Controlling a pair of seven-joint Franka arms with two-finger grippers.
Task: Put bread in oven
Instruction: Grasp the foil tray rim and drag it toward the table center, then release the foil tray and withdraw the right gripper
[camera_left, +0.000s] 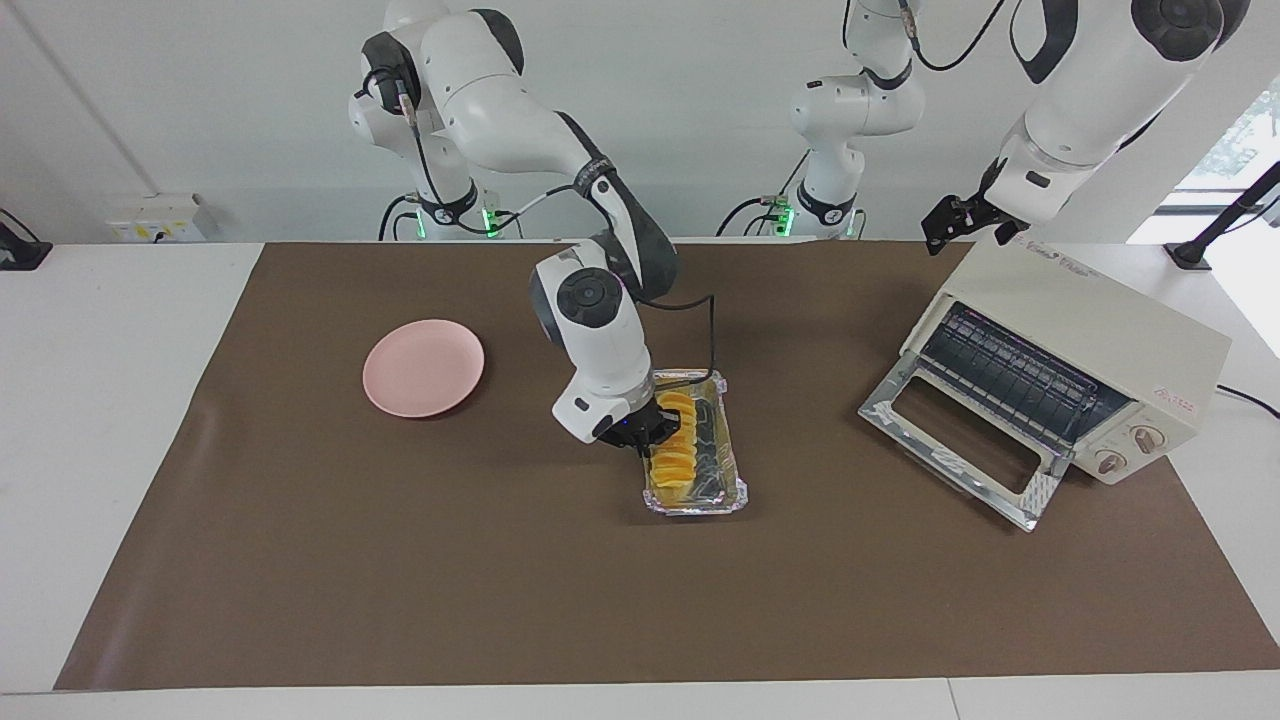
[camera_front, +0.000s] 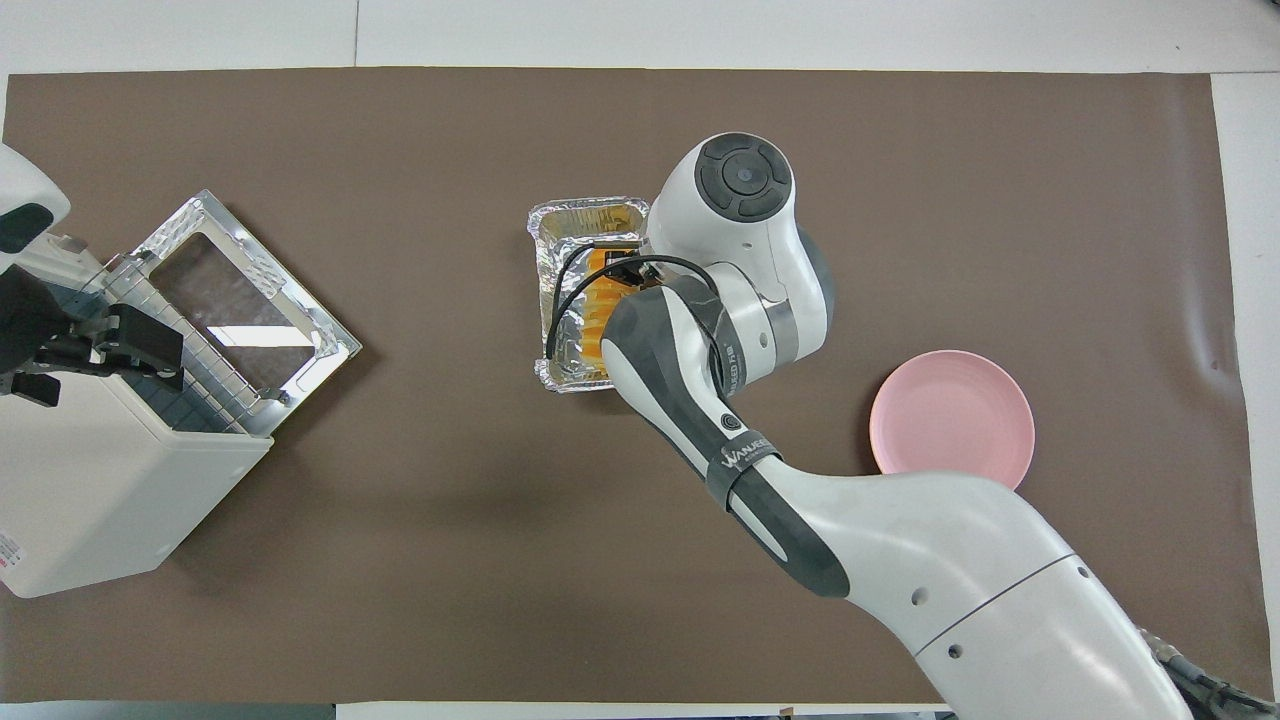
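Note:
The yellow-orange ridged bread (camera_left: 672, 448) lies in a silver foil tray (camera_left: 722, 470) at the middle of the mat. My right gripper (camera_left: 650, 432) is down at the tray's long rim on the right arm's side and shut on it, beside the bread. In the overhead view my right arm covers part of the bread (camera_front: 600, 300) and the tray (camera_front: 585, 215), and hides the gripper. The cream-white oven (camera_left: 1090, 300) stands toward the left arm's end with its glass door (camera_left: 960, 440) dropped open and the wire rack showing. My left gripper (camera_left: 950, 228) waits over the oven's top.
A round pink plate (camera_left: 423, 367) lies on the brown mat toward the right arm's end, apart from the tray. Bare mat lies between the tray and the open oven door (camera_front: 245, 305). The left arm's base stands at the table's edge nearest the robots.

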